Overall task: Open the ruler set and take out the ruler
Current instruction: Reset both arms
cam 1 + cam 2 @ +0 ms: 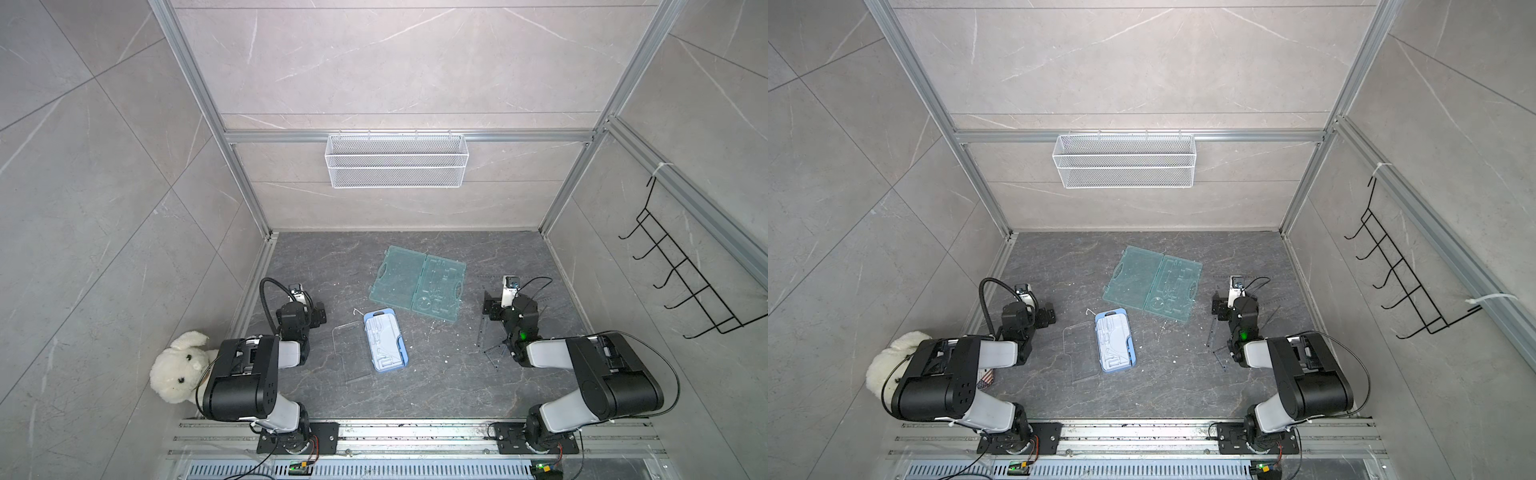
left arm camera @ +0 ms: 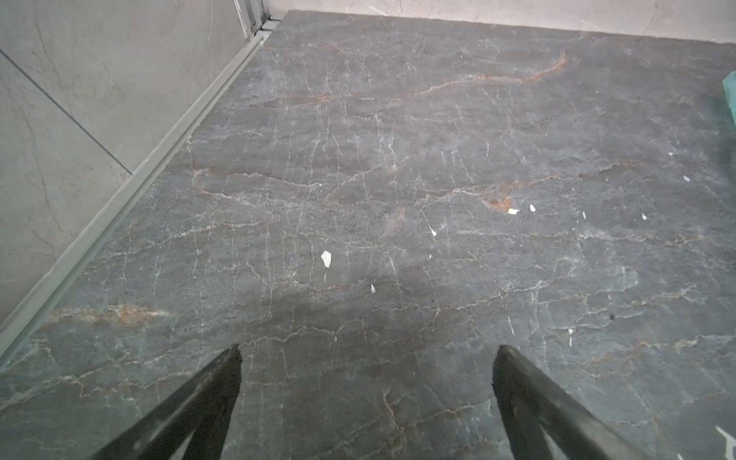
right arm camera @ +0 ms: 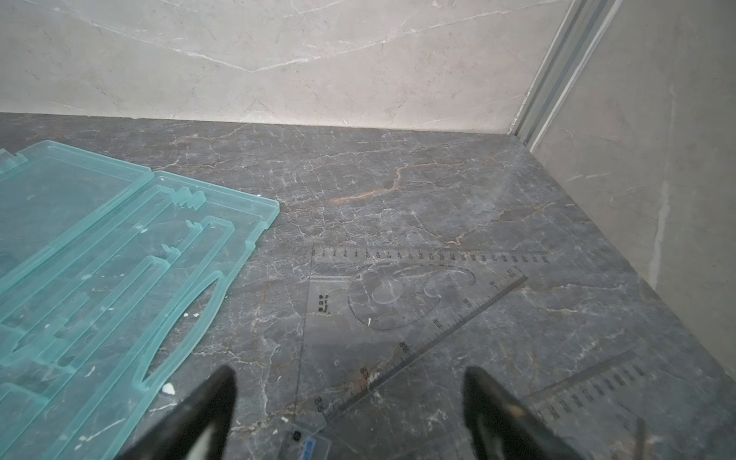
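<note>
Ruler set (image 3: pixel 119 259) lies open beside my right gripper (image 3: pixel 350 370), ruler (image 3: pixel 338 338) out just ahead of it; both it and left gripper (image 2: pixel 368 348) gape empty, so I judge nothing remains.

A teal case (image 1: pixel 417 283), blue case (image 1: pixel 385 341), seemingly clear ruler (image 3: pixel 398 310), grey-veined table (image 1: pixel 436 382).

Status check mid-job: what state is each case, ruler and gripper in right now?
teal ruler case: open, both halves flat on the table; slots in view look empty.
blue case: open, clear lid flat beside it.
triangle ruler: out of the case, flat on the table.
left gripper: open, holding nothing.
right gripper: open, over the triangle ruler's edge, not gripping it.
</note>
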